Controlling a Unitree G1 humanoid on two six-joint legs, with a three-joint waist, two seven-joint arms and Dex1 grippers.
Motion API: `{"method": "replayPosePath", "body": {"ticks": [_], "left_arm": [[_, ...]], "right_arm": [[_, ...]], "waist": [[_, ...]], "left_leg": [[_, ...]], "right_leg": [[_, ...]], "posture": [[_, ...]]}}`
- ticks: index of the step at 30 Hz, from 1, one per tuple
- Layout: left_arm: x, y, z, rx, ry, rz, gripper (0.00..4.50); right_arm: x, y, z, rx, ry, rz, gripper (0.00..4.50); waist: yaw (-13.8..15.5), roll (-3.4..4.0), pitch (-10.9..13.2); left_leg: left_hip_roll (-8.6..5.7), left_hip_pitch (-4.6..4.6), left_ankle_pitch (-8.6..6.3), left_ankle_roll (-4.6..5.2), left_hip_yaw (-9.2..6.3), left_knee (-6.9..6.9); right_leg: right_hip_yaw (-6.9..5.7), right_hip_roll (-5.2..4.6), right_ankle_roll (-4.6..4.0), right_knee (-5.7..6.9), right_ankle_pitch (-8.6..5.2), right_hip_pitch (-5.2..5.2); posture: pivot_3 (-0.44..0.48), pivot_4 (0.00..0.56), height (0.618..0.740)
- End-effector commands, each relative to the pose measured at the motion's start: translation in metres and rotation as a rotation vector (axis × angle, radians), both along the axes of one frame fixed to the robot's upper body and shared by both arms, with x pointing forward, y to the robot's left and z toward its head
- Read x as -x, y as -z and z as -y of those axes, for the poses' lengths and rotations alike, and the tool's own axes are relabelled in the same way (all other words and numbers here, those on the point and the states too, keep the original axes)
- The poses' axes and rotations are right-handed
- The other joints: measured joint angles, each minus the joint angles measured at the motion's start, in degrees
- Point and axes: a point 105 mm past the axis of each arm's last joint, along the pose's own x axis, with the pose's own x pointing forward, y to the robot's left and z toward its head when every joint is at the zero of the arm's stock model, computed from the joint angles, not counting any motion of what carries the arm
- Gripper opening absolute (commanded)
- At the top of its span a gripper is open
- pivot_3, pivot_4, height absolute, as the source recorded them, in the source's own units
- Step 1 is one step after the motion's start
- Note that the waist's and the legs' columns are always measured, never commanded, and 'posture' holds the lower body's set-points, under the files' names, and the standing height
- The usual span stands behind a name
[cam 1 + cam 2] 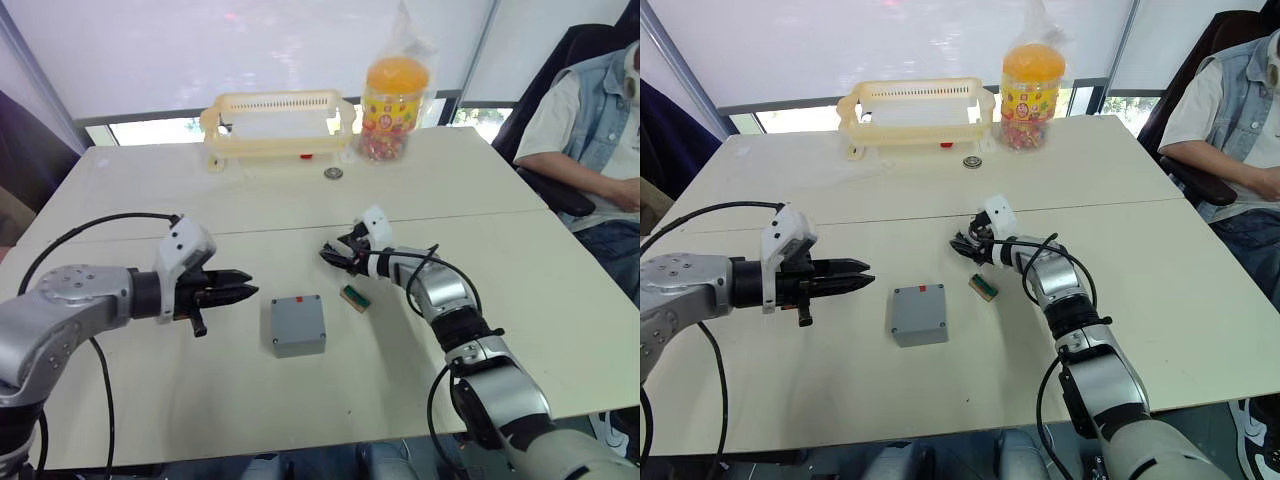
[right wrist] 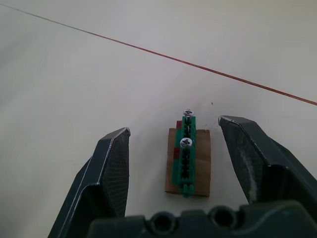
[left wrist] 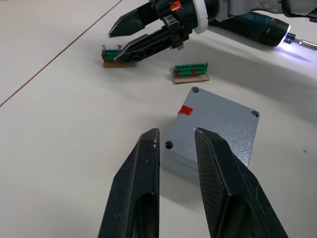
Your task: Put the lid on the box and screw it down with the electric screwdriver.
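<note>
The box (image 1: 298, 325), its lid (image 3: 218, 116) already on, sits just ahead of the left claw (image 1: 236, 287), nearly closed and empty. It looks stiff and light (smooth sides), best gripped across its walls. The right claw (image 2: 183, 148) spreads wide around a small green block (image 2: 187, 157), away from the screwdriver (image 3: 257, 30).

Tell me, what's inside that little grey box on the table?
You can't see in. The lid already sits on the box, covering its contents. Visible on top are a small red mark and corner screw holes; whether screws sit in them can't be told.
</note>
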Motion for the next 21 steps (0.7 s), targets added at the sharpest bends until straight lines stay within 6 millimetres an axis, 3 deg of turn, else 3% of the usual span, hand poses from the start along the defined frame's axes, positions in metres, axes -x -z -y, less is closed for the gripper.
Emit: {"method": "replayPosePath", "body": {"ticks": [1, 5, 13, 21], "left_arm": [[0.001, -0.003, 0.002, -0.009, 0.004, 0.041, 1.07], [0.001, -0.002, 0.001, -0.013, 0.002, 0.040, 1.07], [-0.002, -0.002, 0.000, -0.017, -0.002, 0.050, 1.07], [-0.003, 0.002, 0.002, -0.011, 0.002, 0.047, 1.07]], "right_arm": [[-0.005, -0.017, -0.001, -0.015, 0.007, 0.060, 2.19], [-0.004, -0.014, -0.001, -0.009, 0.004, 0.051, 0.14], [-0.005, -0.015, 0.000, -0.007, 0.012, 0.057, 0.06], [-0.004, -0.037, -0.002, -0.077, -0.003, 0.102, 0.06]], "waist": [[0.0, 0.00, 0.0], [-0.2, 0.00, 0.0], [-1.1, 0.00, 0.0], [-1.1, 0.00, 0.0]], "left_leg": [[0.00, 0.00, 0.00, -0.01, 0.00, 0.00], [0.00, 0.00, 0.01, -0.02, -0.01, 0.00], [0.00, 0.00, 0.02, -0.03, -0.04, -0.02], [0.00, 0.00, 0.02, -0.04, -0.04, -0.02]], "right_leg": [[0.00, 0.00, 0.00, 0.00, 0.00, 0.00], [0.00, 0.00, 0.00, 0.01, 0.00, 0.00], [0.00, 0.01, 0.00, 0.02, 0.00, 0.00], [0.00, 0.01, 0.00, 0.03, 0.00, -0.01]], "posture": [[0.000, 0.150, 0.740], [0.000, 0.150, 0.740], [0.000, 0.150, 0.740], [0.000, 0.150, 0.740]]}}
